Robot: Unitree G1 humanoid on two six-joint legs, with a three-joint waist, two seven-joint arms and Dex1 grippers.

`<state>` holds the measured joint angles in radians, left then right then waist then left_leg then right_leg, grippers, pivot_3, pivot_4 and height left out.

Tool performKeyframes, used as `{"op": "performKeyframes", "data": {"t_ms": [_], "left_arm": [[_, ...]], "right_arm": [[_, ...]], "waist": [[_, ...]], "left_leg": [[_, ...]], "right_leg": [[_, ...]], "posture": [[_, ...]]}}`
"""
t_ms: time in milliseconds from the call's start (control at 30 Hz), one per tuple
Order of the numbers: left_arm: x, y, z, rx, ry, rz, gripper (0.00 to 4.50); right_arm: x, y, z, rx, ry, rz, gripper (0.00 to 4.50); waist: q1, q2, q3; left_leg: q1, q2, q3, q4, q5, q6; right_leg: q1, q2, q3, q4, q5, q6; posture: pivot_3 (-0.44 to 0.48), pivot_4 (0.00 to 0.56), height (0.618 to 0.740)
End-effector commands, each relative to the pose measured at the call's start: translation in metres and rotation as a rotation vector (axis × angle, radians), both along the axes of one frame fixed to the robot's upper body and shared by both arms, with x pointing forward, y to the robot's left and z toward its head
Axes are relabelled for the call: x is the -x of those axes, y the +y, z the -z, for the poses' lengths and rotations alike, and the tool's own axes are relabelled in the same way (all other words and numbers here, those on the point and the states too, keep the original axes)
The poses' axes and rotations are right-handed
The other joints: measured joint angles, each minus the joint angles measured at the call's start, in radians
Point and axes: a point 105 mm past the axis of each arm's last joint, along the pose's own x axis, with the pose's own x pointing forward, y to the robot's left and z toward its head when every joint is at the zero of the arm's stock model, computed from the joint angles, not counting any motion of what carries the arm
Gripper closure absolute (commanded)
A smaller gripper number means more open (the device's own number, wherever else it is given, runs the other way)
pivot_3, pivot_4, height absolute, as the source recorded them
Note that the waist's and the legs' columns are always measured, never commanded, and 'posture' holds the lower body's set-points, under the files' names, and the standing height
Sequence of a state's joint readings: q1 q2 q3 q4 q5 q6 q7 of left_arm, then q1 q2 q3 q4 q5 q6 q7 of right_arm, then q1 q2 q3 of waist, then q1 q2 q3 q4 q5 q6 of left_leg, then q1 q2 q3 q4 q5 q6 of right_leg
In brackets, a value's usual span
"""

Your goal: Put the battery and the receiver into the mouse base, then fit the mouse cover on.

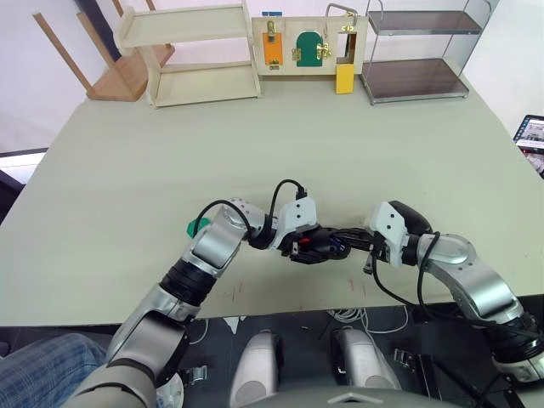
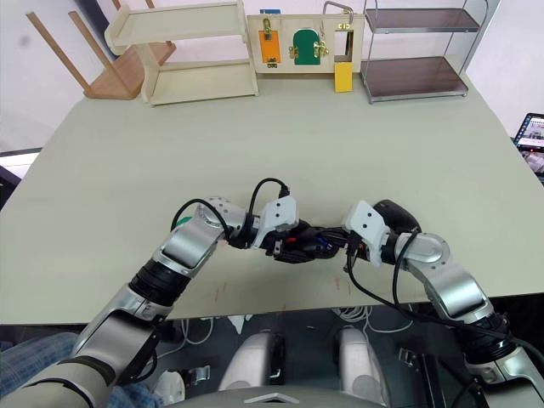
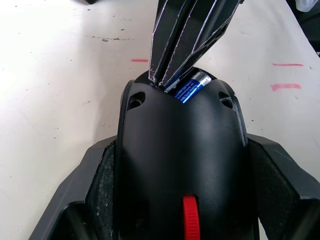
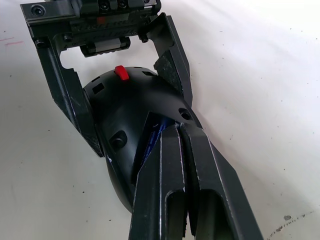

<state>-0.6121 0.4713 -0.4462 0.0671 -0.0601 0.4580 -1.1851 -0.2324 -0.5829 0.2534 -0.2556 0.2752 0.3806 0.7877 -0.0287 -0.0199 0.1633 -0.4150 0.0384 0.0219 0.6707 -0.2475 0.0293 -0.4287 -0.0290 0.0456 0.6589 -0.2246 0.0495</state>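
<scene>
At the near edge of the pale bench (image 1: 127,170), the left pincer (image 1: 299,247) is clamped on the mouse base (image 1: 319,246), its 2 fingers pressed against the base's 2 flanks. From the head views the base is a dark lump with a speck of red between the 2 arms. The left wrist view adds more: the red scroll wheel (image 3: 189,220) sits near that pincer, and the blue battery (image 3: 190,87) lies in the recess at the base's far end, its white tip showing.

The right pincer (image 1: 347,242) meets the base from the other side. Its fingers (image 3: 187,35) are pressed together, and their tips rest at the battery in the compartment. The right wrist view shows a sliver of blue (image 4: 152,142) beside those fingertips, plus the left pincer's fingers (image 4: 172,70) bracketing the base, a detail the head views blur.

Behind the right wrist, the mouse cover (image 1: 406,216) lies on the bench. A small green item (image 1: 197,226) peeks out beside the left forearm; what it is cannot be told.
</scene>
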Motion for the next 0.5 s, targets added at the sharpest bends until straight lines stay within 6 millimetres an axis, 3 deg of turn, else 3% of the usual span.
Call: {"op": "performKeyframes", "data": {"t_ms": [33, 300, 500], "left_arm": [[0.008, 0.005, 0.014, -0.05, 0.053, 0.015, 1.47], [0.008, 0.006, 0.014, -0.054, 0.053, 0.013, 1.47], [0.007, 0.007, 0.013, -0.058, 0.051, 0.011, 1.47]], "right_arm": [[0.001, -0.007, 0.008, 0.011, 0.029, 0.018, 4.43], [0.002, -0.005, 0.03, 0.035, 0.1, 0.01, 4.43], [0.006, -0.017, 0.059, 0.09, 0.195, 0.038, 4.43]], "waist": [[0.0, 0.0, 0.0], [-0.003, -0.001, -0.002], [-0.005, -0.005, -0.006]], "left_leg": [[0.0, 0.0, 0.0, 0.0, 0.0, 0.0], [0.002, 0.0, 0.0, 0.0, 0.0, 0.0], [0.004, 0.001, -0.001, 0.0, 0.0, 0.0]], "right_leg": [[0.0, 0.0, 0.0, 0.0, 0.0, 0.0], [0.002, 0.001, 0.0, 0.0, 0.0, 0.0], [0.004, 0.001, -0.001, 0.0, -0.001, -0.001]], "posture": [[0.0, 0.15, 0.74], [0.0, 0.15, 0.74], [0.0, 0.15, 0.74]]}}
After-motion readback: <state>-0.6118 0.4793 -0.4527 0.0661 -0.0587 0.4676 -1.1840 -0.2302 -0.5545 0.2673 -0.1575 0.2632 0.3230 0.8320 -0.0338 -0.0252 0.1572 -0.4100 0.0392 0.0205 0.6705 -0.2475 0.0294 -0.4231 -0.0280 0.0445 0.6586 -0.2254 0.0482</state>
